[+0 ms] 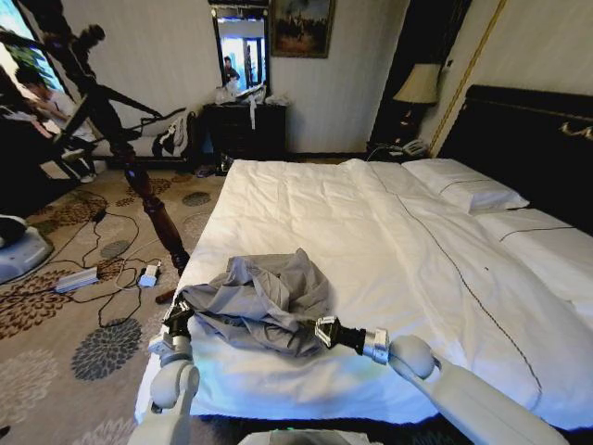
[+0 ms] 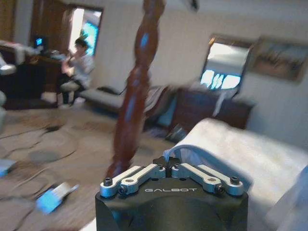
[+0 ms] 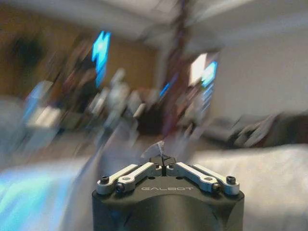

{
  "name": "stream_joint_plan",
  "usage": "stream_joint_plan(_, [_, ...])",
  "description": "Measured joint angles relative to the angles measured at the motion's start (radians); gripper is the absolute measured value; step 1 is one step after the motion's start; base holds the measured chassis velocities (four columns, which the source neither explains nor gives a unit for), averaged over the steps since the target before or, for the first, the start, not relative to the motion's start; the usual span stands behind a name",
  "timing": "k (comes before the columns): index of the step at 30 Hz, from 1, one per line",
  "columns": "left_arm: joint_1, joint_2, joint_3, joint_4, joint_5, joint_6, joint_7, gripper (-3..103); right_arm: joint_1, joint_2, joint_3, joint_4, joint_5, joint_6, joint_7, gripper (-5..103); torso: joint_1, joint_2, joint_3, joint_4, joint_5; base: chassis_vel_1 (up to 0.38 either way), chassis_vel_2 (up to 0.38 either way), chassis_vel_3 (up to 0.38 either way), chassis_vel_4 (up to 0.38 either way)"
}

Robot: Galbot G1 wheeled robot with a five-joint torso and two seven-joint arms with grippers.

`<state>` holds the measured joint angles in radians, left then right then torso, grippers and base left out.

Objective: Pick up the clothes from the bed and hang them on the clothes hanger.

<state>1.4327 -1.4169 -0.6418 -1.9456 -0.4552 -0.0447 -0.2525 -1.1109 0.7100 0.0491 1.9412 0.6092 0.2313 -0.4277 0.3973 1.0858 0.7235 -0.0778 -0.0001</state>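
Bed: the bed [image 1: 398,241] is very wide, with white wrinkled sheets crossed by thin dark piping lines; white pillows [image 1: 466,188] lie at its far right, against a tall black headboard [image 1: 528,139].
Floor: a brown carpet with round flower patterns [image 1: 107,348] lies to the left of the bed; cables and a small white power box [image 1: 149,275] lie on it.
Room behind: a dark dresser [image 1: 244,130] stands against the far wall under a mirror, a framed painting [image 1: 301,26] hangs beside the mirror, and a table lamp [image 1: 419,85] stands left of the headboard.
Clothes hanger: the clothes hanger [image 1: 139,176], a dark brown turned-wood stand with slanted branch arms, rises from the carpet just beside the bed's left edge; in the left wrist view its bulbous pole [image 2: 134,96] stands close ahead.
Clothes: the clothes [image 1: 264,301], a grey-blue garment of soft wrinkled cloth, lie bunched in a loose heap on the near left part of the bed, close to the mattress edge.
Left gripper: the left gripper [image 1: 178,315] is at the left edge of the heap, touching the cloth; in the left wrist view its linkages are drawn together at the middle, fingers clenched, with an edge of the cloth caught between them.
Right gripper: the right gripper [image 1: 320,331] is at the right lower edge of the heap, its tip against the cloth; in the right wrist view [image 3: 162,161] the fingers are pressed together, and a thin pale wisp shows at their tip.
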Motion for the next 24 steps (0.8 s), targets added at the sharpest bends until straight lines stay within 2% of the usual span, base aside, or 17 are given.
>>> stream_joint_plan(1, [0.000,0.000,0.000,0.000,0.000,0.000,0.000,0,0.000,0.000,0.000,0.000,0.000,0.000,0.000,0,0.000,0.000,0.000,0.0000,0.0000,0.000,0.000,0.000,0.000])
stream_joint_plan(4, [-0.011,0.070,-0.010,-0.060,-0.065,-0.016,0.041,0,0.077,0.022,0.024,0.087,0.215,-0.017,0.144,0,0.000,0.000,0.000,0.0003,-0.0004,0.000,0.000,0.000,0.000])
stream_joint_plan(5, [-0.017,0.136,-0.024,-0.115,-0.118,-0.015,0.053,0,0.123,0.030,0.047,0.142,0.315,-0.035,0.241,0,0.000,0.000,0.000,0.0002,-0.0001,0.000,0.000,0.000,0.000])
stream_joint_plan(6, [-0.021,0.175,-0.035,-0.147,-0.148,-0.009,0.056,0,0.152,0.030,0.067,0.175,0.363,-0.047,0.300,0,0.000,0.000,0.000,0.0002,0.0000,0.000,0.000,0.000,0.000])
stream_joint_plan(7, [-0.024,0.205,-0.045,-0.173,-0.173,-0.003,0.056,0,0.169,0.028,0.080,0.194,0.388,-0.053,0.330,0,0.000,0.000,0.000,0.0003,-0.0001,0.000,0.000,0.000,0.000])
stream_joint_plan(8, [-0.024,0.205,-0.045,-0.173,-0.173,-0.003,0.056,0,0.169,0.028,0.080,0.194,0.388,-0.053,0.330,0,0.000,0.000,0.000,0.0003,-0.0001,0.000,0.000,0.000,0.000])
stream_joint_plan(9, [-0.031,0.253,-0.065,-0.220,-0.220,0.009,0.056,0,0.196,0.020,0.110,0.229,0.432,-0.067,0.379,0,0.000,0.000,0.000,0.0003,-0.0004,0.000,0.000,0.000,0.000])
stream_joint_plan(12, [-0.057,0.357,-0.141,-0.325,-0.347,0.045,0.045,0,0.244,-0.024,0.197,0.303,0.505,-0.093,0.456,0,0.000,0.000,0.000,-0.0002,0.0002,0.000,0.000,0.000,0.000])
stream_joint_plan(14, [-0.065,0.377,-0.159,-0.345,-0.373,0.054,0.044,0,0.252,-0.038,0.217,0.318,0.520,-0.098,0.466,0,0.000,0.000,0.000,-0.0001,0.0000,0.000,0.000,0.000,0.000])
stream_joint_plan(17, [-0.112,0.481,-0.252,-0.410,-0.486,0.099,0.030,0,0.288,-0.115,0.324,0.375,0.581,-0.121,0.494,0,0.000,0.000,0.000,-0.0003,0.0002,0.000,0.000,0.000,0.000])
stream_joint_plan(19, [-0.122,0.501,-0.268,-0.418,-0.506,0.106,0.029,0,0.294,-0.130,0.342,0.380,0.592,-0.126,0.498,0,0.000,0.000,0.000,0.0000,-0.0002,0.000,0.000,0.000,0.000])
stream_joint_plan(22, [-0.183,0.617,-0.357,-0.446,-0.644,0.140,0.014,0,0.345,-0.201,0.432,0.404,0.674,-0.155,0.508,0,0.000,0.000,0.000,-0.0004,0.0002,0.000,0.000,0.000,0.000])
stream_joint_plan(24, [-0.193,0.636,-0.373,-0.447,-0.666,0.145,0.009,0,0.354,-0.208,0.440,0.405,0.683,-0.159,0.509,0,0.000,0.000,0.000,-0.0004,0.0003,0.000,0.000,0.000,0.000])
